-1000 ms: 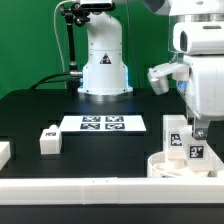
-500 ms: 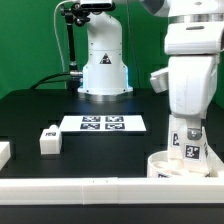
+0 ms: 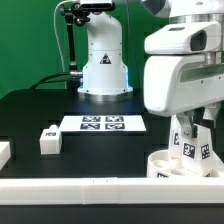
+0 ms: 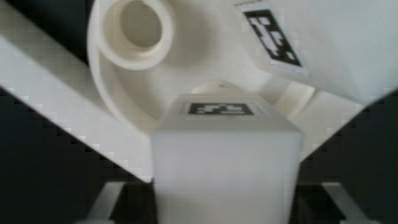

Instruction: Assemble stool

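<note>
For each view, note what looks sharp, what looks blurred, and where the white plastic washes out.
Exterior view: marker board and loose leg are fairly sharp under even light; the arm, close to the camera, looks softer. Wrist view: the nearest leg fills the frame, out of focus and washed out, its tag smeared; the seat behind shows little contrast.

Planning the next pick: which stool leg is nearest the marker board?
The leg lying on its side on the table just off the marker board's end, on the exterior view's left; the other legs stand over at the seat.
</note>
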`<state>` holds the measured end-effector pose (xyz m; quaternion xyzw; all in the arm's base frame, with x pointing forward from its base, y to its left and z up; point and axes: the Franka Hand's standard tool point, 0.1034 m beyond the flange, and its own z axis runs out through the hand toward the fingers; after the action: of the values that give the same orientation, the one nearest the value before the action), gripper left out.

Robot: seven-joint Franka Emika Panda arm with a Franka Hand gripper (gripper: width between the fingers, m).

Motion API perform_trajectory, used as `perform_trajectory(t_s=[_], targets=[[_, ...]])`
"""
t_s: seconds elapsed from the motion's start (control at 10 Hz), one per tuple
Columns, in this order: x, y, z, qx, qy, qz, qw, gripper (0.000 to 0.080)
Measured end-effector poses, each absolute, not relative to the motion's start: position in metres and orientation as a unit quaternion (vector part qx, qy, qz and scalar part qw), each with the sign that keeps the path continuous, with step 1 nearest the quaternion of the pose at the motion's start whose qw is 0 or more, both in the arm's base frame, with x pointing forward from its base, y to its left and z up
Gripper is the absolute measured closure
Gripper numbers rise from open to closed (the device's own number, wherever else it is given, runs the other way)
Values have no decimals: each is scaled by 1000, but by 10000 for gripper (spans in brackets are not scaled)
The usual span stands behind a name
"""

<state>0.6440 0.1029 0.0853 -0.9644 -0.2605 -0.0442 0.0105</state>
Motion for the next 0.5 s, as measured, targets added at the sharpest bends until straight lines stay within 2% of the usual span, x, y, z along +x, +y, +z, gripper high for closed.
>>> perform_trajectory(t_s=[0.5], targets=[[644,102,85,-992,-116,-42,19,459]])
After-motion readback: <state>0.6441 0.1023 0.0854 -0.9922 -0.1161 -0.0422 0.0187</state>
